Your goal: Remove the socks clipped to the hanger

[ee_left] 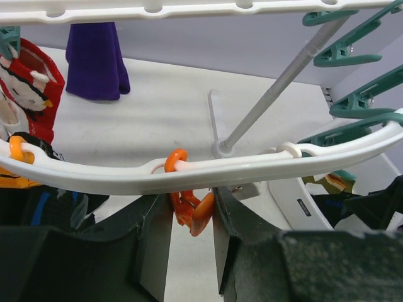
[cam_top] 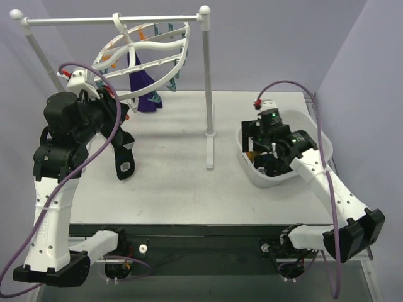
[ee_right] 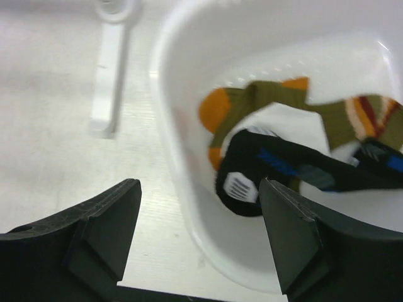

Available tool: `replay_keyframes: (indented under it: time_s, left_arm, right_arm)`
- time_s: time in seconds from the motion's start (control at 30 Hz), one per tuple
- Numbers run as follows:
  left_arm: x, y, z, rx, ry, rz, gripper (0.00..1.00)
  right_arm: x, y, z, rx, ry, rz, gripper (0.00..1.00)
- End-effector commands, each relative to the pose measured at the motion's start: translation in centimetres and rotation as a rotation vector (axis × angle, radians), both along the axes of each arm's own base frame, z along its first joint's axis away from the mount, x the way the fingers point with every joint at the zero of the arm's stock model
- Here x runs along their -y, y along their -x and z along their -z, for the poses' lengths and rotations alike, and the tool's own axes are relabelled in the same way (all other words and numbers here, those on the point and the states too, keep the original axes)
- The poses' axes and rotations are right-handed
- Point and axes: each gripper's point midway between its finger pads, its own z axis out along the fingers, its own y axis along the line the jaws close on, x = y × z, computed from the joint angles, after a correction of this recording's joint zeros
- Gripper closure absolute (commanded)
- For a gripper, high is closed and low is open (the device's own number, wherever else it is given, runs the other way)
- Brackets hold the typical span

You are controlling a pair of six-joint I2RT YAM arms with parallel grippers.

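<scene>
Softness rules the handling. Each sock here is light, limp knit with no stiffness, so it is likely to stretch and swing before it comes free, and nothing in it can break. The weak point, I judge, is the clip's bite rather than the cloth. A straight pull may drag the whole hanger (ee_left: 252, 167) along, since it seems to hang loose from its rail. The best hold looks to be the cuff just under its clip, where the fabric bunches well between the fingers, or the clip itself, to spring it.

The left claw (ee_left: 191, 204) is clenched on an orange clip (ee_left: 195, 217) that dangles from the hanger's white ring, one finger pressed to each side. That clip seems to carry no sock. Above and to the left of this claw hangs the purple sock (ee_left: 96, 60), a plain dark violet and hanging flat. Further left hangs the red-and-white sock (ee_left: 31, 88), red with white figures. Dark cloth with a blue mark lies just left of the claw; whether it is a sock I cannot tell.

The right claw (ee_right: 200, 189) is released, its jaws wide with nothing between them, over a white basin (ee_right: 182, 75) on the counter (ee_right: 50, 126). Below and ahead of it, in the basin, lies the olive striped sock (ee_right: 264, 100), with an orange toe and heel. Across it lies the black sock (ee_right: 277, 157), which has blue marks and a white patch.
</scene>
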Motion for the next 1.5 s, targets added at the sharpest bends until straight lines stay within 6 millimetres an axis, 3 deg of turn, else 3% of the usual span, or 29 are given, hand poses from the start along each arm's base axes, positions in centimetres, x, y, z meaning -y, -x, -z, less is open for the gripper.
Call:
replay_keyframes:
  time_s: [0.0,0.03,0.07,0.1,0.13,0.17,0.2,0.23,0.3,0.33,0.37,0.4,0.43,0.47,0.5,0.53,0.6,0.7,0.73,0.87,0.9,0.93,1.0,1.03,1.13,1.3,1.37,1.4,1.47]
  left_arm:
    - [0.6,0.0,-3.8,0.121,0.054,0.028,1.0]
    - [0.6,0.0,-3.9,0.124,0.055,0.028,1.0]
    - [0.6,0.1,-4.0,0.126,0.055,0.031,1.0]
    - [0.7,0.1,-4.0,0.127,0.056,0.032,1.0]
    - [0.8,0.2,-4.0,0.13,0.057,0.038,1.0]
    - [0.8,0.2,-4.1,0.132,0.06,0.038,1.0]
    - [0.8,0.2,-4.1,0.133,0.062,0.041,1.0]
    - [1.0,0.2,-4.0,0.131,0.069,0.046,1.0]
    - [1.1,0.2,-4.1,0.136,0.078,0.053,1.0]
    - [1.2,0.2,-4.0,0.135,0.081,0.056,1.0]
    - [1.3,0.3,-4.0,0.133,0.084,0.064,1.0]
    - [1.4,0.3,-4.0,0.132,0.089,0.067,1.0]
    - [1.4,0.2,-3.9,0.127,0.088,0.067,1.0]
    - [1.4,0.4,-4.1,0.129,0.091,0.07,1.0]
    - [1.5,0.4,-4.0,0.125,0.09,0.071,1.0]
    - [1.4,0.4,-4.0,0.127,0.087,0.07,1.0]
    - [1.5,0.6,-4.1,0.126,0.085,0.075,1.0]
    - [1.4,0.8,-4.2,0.129,0.078,0.076,1.0]
    - [1.5,0.8,-4.2,0.127,0.079,0.079,1.0]
    - [1.9,0.8,-4.4,0.131,0.095,0.1,1.0]
    - [2.0,0.8,-4.4,0.13,0.097,0.104,1.0]
    - [2.0,0.8,-4.5,0.13,0.097,0.106,1.0]
    - [1.9,0.9,-4.4,0.128,0.095,0.103,1.0]
    - [2.0,0.9,-4.4,0.127,0.095,0.106,1.0]
    - [2.0,1.1,-4.2,0.122,0.098,0.104,1.0]
    - [2.2,1.2,-4.2,0.12,0.102,0.117,1.0]
    - [2.2,1.2,-4.1,0.116,0.105,0.118,1.0]
    - [2.2,1.3,-4.3,0.121,0.106,0.12,1.0]
    - [2.2,1.2,-4.1,0.117,0.104,0.118,1.0]
  right_arm:
    - [-7.9,-1.5,-2.5,0.179,-0.072,-0.162,0.23]
    - [-9.6,-1.2,-1.1,0.182,-0.085,-0.199,0.22]
    - [-12.6,-0.3,-0.6,0.201,-0.127,-0.274,0.21]
    - [-15.3,-1.2,-2.2,0.3,-0.234,-0.294,0.2]
    - [-17.0,-0.9,0.1,0.288,-0.261,-0.328,0.2]
    - [-19.8,0.1,0.2,0.304,-0.316,-0.395,0.19]
    - [-22.2,-0.4,-1.6,0.4,-0.395,-0.425,0.18]
    - [-24.4,-0.5,0.3,0.386,-0.389,-0.458,0.17]
    - [-28.8,0.1,-0.5,0.438,-0.448,-0.533,0.16]
    - [-30.8,-0.2,2.2,0.399,-0.433,-0.564,0.16]
    - [-32.9,-0.8,0.3,0.44,-0.474,-0.589,0.15]
    - [-34.5,-0.4,0.6,0.44,-0.479,-0.617,0.15]
    - [-35.9,-0.8,3.0,0.413,-0.448,-0.633,0.14]
    - [-37.6,-1.4,1.1,0.449,-0.478,-0.638,0.13]
    - [-38.9,-1.2,1.5,0.438,-0.495,-0.674,0.13]
    - [-40.2,-1.4,3.4,0.411,-0.491,-0.692,0.13]
    - [-42.4,-1.8,3.6,0.429,-0.527,-0.732,0.13]
    - [-44.9,-1.5,2.5,0.451,-0.611,-0.807,0.11]
    - [-45.6,-1.1,3.7,0.425,-0.618,-0.833,0.11]
    - [-47.9,-0.3,3.7,0.414,-0.696,-0.877,0.1]
    - [-48.4,-0.2,4.9,0.39,-0.696,-0.888,0.1]
    - [-49.1,-0.3,3.9,0.403,-0.713,-0.893,0.11]
    - [-50.0,-0.1,5.2,0.375,-0.702,-0.898,0.1]
    - [-50.5,-0.2,4.6,0.385,-0.714,-0.899,0.1]
    - [-51.4,-0.3,5.8,0.354,-0.716,-0.886,0.1]
    - [-53.0,-0.2,5.6,0.341,-0.734,-0.88,0.15]
    - [-53.2,0.0,5.5,0.327,-0.755,-0.875,0.31]
    - [-53.3,0.3,5.2,0.323,-0.763,-0.883,0.48]
    - [-53.1,0.7,4.7,0.312,-0.789,-0.881,0.67]
